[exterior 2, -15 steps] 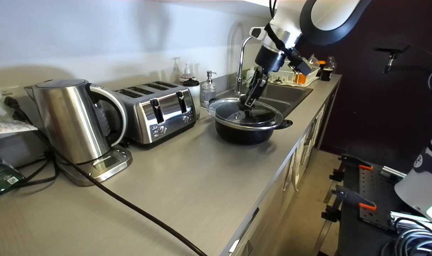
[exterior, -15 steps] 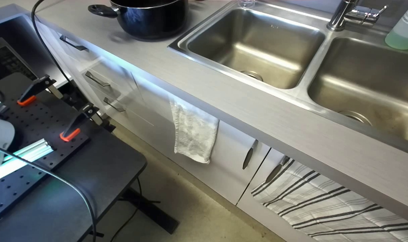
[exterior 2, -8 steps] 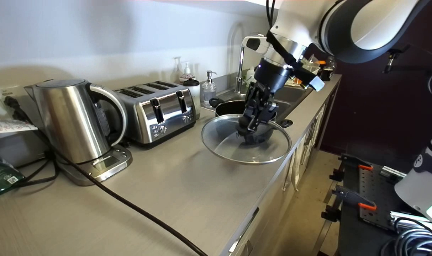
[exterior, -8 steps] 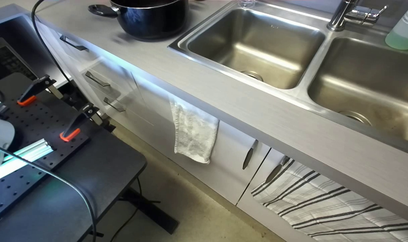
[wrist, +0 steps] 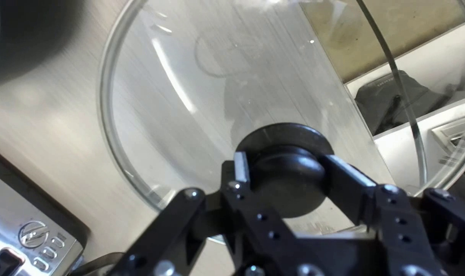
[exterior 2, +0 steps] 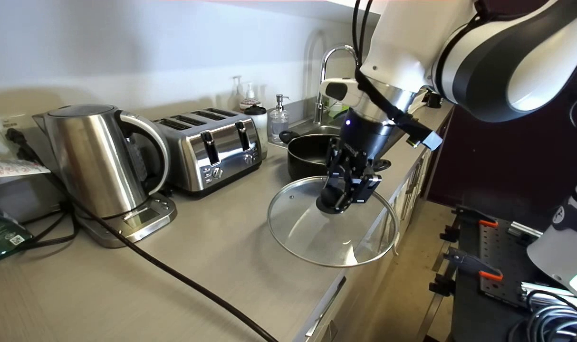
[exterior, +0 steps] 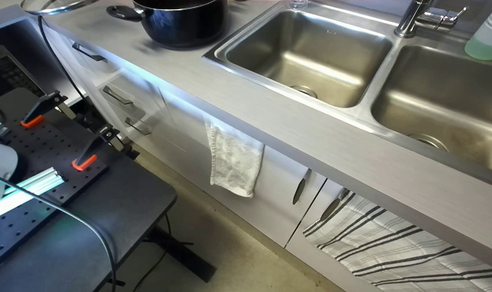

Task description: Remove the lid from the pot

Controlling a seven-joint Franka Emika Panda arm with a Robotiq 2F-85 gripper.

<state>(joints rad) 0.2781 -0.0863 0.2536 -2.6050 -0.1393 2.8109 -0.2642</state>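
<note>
Black fingers (wrist: 345,188) grip the smooth round knob (wrist: 288,182) of the clear, metal-rimmed glass lid (exterior 2: 333,232), tilted above the countertop (exterior 2: 231,237) near its long edge; the glossy dark pot (exterior 2: 310,164) stands open beside the steel sink (exterior: 363,114).

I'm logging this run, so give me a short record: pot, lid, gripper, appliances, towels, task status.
Pot: glossy black, uncovered, on the countertop beside the double-basin sink
Lid: round glass, metal rim, held in the air off the pot
Gripper: closed on the lid's black knob
Appliances: steel kettle and four-slot toaster on the countertop
Towels: white towel and striped towel, hanging below the countertop
Task status: lid off, not yet set down
</note>
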